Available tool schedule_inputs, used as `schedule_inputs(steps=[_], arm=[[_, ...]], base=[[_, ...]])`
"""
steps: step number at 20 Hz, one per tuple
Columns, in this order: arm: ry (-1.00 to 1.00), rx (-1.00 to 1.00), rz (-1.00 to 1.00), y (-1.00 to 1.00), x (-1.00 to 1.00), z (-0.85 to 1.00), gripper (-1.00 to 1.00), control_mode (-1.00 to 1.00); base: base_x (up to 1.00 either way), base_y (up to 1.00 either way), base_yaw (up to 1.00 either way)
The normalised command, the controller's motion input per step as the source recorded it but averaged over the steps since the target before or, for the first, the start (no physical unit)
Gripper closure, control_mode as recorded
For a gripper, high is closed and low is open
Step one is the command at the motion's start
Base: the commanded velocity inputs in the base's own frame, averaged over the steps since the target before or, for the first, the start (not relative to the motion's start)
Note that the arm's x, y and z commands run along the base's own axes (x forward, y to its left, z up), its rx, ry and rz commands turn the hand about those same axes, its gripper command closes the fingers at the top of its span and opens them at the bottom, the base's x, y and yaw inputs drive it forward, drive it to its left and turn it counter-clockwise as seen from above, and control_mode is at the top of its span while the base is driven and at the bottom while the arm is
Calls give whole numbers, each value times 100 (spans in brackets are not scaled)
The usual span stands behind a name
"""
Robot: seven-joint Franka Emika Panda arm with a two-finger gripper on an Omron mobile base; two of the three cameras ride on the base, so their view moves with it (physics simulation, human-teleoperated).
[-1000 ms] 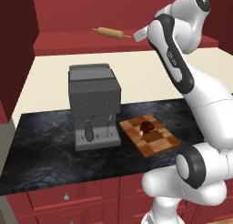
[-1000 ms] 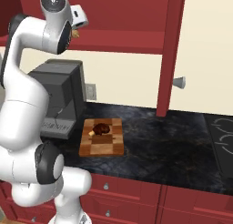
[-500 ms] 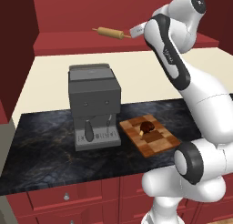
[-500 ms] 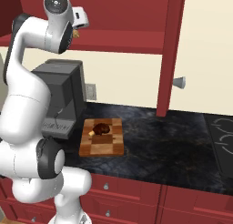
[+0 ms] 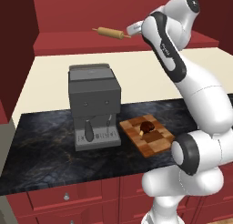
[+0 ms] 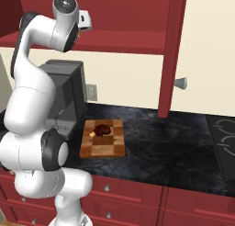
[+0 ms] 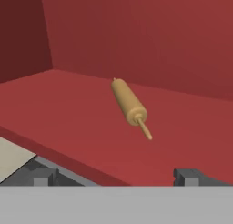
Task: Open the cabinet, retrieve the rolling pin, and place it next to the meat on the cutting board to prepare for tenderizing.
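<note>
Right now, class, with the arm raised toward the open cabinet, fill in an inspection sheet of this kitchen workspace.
Surface: dark marbled counter.
Job's things: rolling pin lying on the open cabinet shelf, untouched; meat on the checkered cutting board.
Clutter: grey coffee machine left of the board.
Grippers: gripper open, short of the pin.
Cables: nothing seen.
Surroundings: red drawers below; stove edge at right.
</note>
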Motion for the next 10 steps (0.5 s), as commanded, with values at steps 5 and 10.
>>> schedule_inputs(steps=[5,10], arm=[[11,2,4,4,36,0,-100,-100],[3,0,5,5,37,-1,-100,-100]], base=[[0,0,0],[0,0,0]])
